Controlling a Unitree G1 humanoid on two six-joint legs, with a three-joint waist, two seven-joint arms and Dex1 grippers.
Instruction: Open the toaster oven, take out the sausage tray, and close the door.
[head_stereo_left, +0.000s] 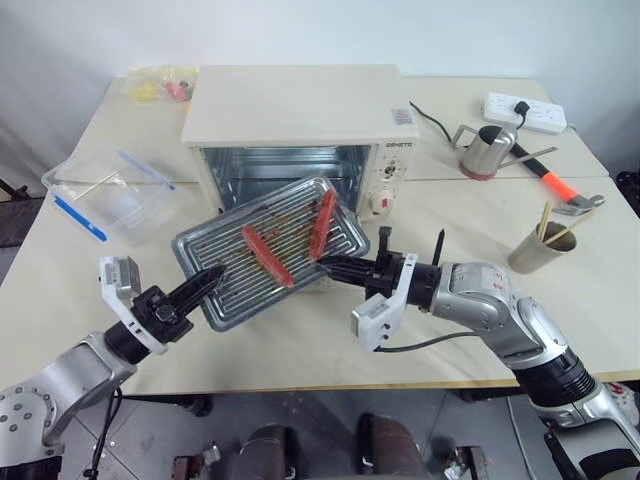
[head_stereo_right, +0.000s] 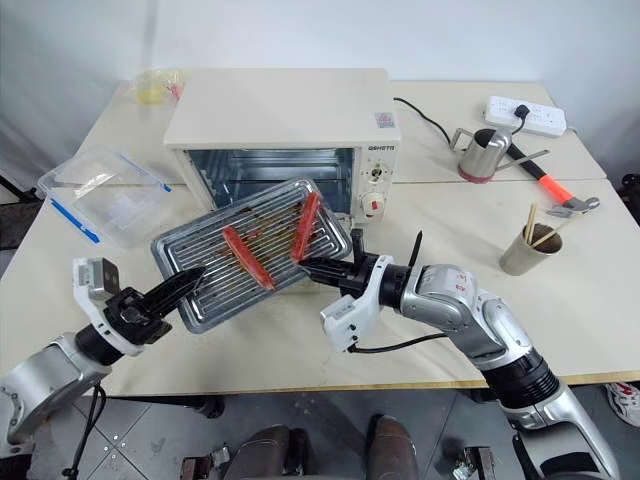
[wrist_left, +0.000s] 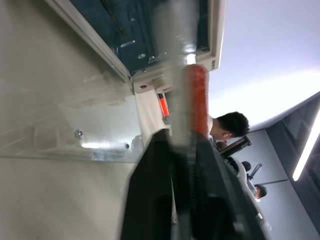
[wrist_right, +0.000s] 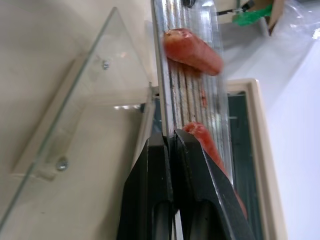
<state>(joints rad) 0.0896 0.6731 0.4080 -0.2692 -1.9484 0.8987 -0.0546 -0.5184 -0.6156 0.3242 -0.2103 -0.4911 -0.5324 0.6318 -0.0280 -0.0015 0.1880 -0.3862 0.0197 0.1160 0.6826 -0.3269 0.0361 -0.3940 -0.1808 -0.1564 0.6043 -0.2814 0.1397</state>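
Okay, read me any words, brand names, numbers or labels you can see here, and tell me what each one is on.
Brand word on the toaster oven front panel, above the knobs: too small to read with certainty.
Sticker on the oven's top, right corner: print too small to read.
Marks around the white knobs: too small to read.
Power strip: no legible text.
Sausage tray, metal pitcher, cup: no text visible.

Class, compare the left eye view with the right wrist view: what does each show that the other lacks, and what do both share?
Left eye view alone: the left hand on the sausage tray, plus a hammer, a power strip and a clear plastic container.
Right wrist view alone: the right hand's fingers seen close, clamped on the tray's edge.
Both: the tray, two sausages and the toaster oven.
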